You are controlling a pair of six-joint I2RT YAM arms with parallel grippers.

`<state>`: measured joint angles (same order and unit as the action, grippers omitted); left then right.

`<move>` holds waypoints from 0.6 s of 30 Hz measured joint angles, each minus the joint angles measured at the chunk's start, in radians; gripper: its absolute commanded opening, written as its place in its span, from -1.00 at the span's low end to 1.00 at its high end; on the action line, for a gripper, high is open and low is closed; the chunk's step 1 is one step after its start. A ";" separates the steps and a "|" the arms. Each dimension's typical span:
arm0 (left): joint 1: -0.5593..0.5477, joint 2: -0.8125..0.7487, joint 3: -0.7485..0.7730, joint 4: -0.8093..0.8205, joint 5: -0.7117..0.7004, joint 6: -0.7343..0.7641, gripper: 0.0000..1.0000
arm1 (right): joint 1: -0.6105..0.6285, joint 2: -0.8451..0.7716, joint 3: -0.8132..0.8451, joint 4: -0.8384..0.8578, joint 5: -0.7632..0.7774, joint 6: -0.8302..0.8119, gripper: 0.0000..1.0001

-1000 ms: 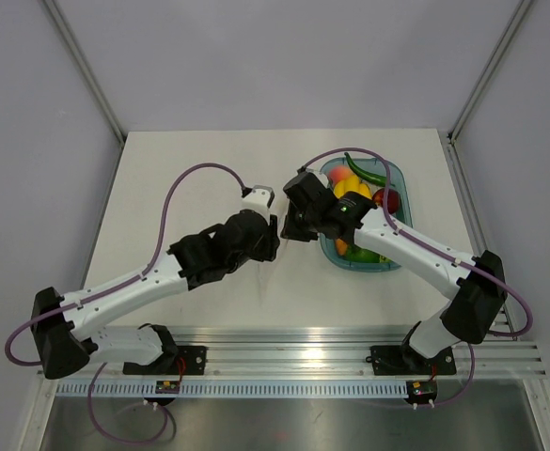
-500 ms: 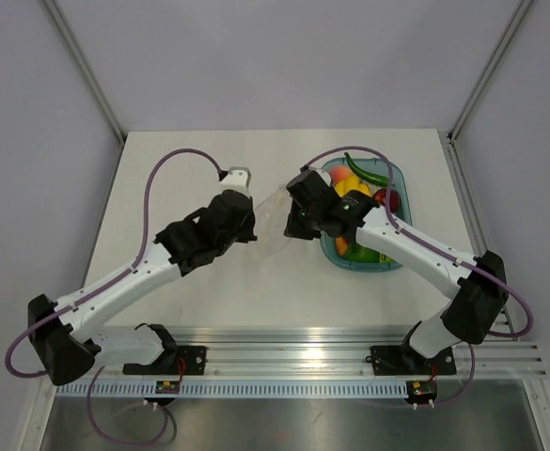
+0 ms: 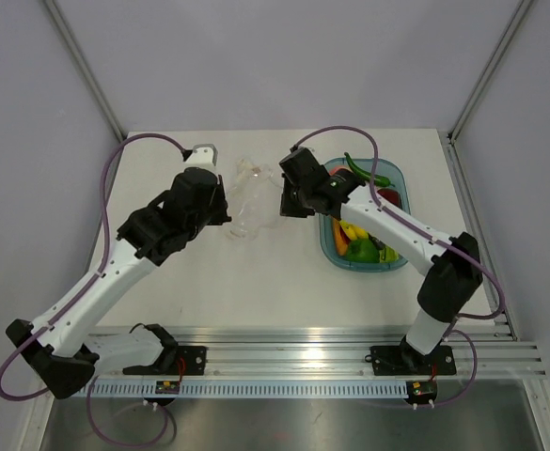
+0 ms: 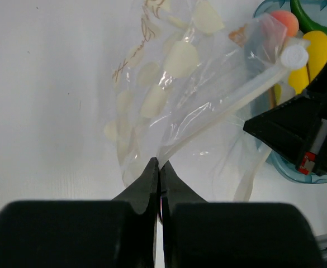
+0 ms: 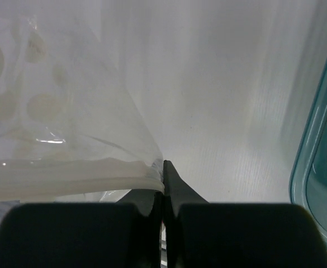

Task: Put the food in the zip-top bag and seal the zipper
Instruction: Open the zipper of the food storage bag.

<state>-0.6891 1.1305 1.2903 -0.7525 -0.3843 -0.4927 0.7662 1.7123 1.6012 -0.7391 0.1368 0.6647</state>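
Note:
The clear zip-top bag (image 3: 250, 199) with white blobs hangs stretched between my two grippers over the back middle of the table. My left gripper (image 3: 225, 215) is shut on the bag's left mouth edge, seen up close in the left wrist view (image 4: 159, 166). My right gripper (image 3: 282, 203) is shut on the end of the white zipper strip (image 5: 68, 176); its fingertips (image 5: 171, 178) pinch it. The zipper (image 4: 230, 103) runs across towards the right gripper. The food stays in the teal tray (image 3: 387, 267): yellow bananas (image 3: 353, 232), a green fruit (image 3: 361, 250), a green pepper (image 3: 364, 170), a red piece (image 3: 390, 196).
The tray's rim (image 5: 314, 167) lies just right of my right gripper. The right arm's forearm (image 3: 387, 233) crosses above the tray. Purple cables loop over both arms. White walls stand on three sides and a metal rail (image 3: 284, 343) runs along the front.
My left arm has swung left and back, my right gripper slightly back. The bag, bunched between the grippers before, is now pulled out and spread between them.

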 measured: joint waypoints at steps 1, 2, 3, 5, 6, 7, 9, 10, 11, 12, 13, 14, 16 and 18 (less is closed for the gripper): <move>0.000 0.005 0.000 -0.006 0.005 0.002 -1.00 | -0.001 0.012 0.006 0.006 0.000 -0.005 -1.00; 0.001 0.019 0.000 -0.010 0.011 0.002 -1.00 | -0.003 0.033 0.016 0.011 -0.001 -0.012 -1.00; 0.001 0.035 -0.001 -0.009 0.016 0.002 -1.00 | -0.005 0.049 0.020 0.017 -0.001 -0.018 -1.00; 0.002 0.080 -0.007 -0.004 0.026 -0.003 -1.00 | -0.019 0.087 0.020 0.033 -0.003 -0.031 -1.00; 0.003 0.104 -0.016 0.002 0.035 -0.010 -1.00 | -0.030 0.104 0.018 0.045 -0.004 -0.036 -1.00; 0.005 0.127 -0.026 0.007 0.044 -0.017 -1.00 | -0.042 0.119 0.010 0.058 -0.005 -0.039 -1.00; 0.006 0.170 -0.047 0.022 0.069 -0.034 -1.00 | -0.072 0.139 -0.013 0.078 -0.008 -0.041 -0.96; 0.007 0.190 -0.057 0.029 0.081 -0.041 -1.00 | -0.084 0.144 -0.024 0.083 -0.009 -0.041 -0.91; 0.007 0.204 -0.063 0.032 0.092 -0.047 -1.00 | -0.098 0.147 -0.041 0.090 -0.016 -0.040 -0.86; 0.007 0.219 -0.069 0.041 0.105 -0.055 -1.00 | -0.109 0.147 -0.056 0.094 -0.028 -0.039 -0.71; 0.007 0.231 -0.072 0.046 0.118 -0.059 -1.00 | -0.119 0.146 -0.071 0.098 -0.038 -0.037 -0.61; 0.007 0.242 -0.072 0.052 0.128 -0.063 -1.00 | -0.126 0.146 -0.082 0.103 -0.051 -0.035 -0.55; 0.007 0.256 -0.072 0.068 0.147 -0.067 -1.00 | -0.128 0.145 -0.092 0.108 -0.063 -0.034 -0.36; 0.007 0.267 -0.069 0.075 0.163 -0.067 -1.00 | -0.126 0.142 -0.092 0.110 -0.070 -0.039 -0.28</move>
<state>-0.6823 1.3975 1.2213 -0.6773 -0.2211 -0.5598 0.6407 1.8538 1.5093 -0.6292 0.0666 0.6258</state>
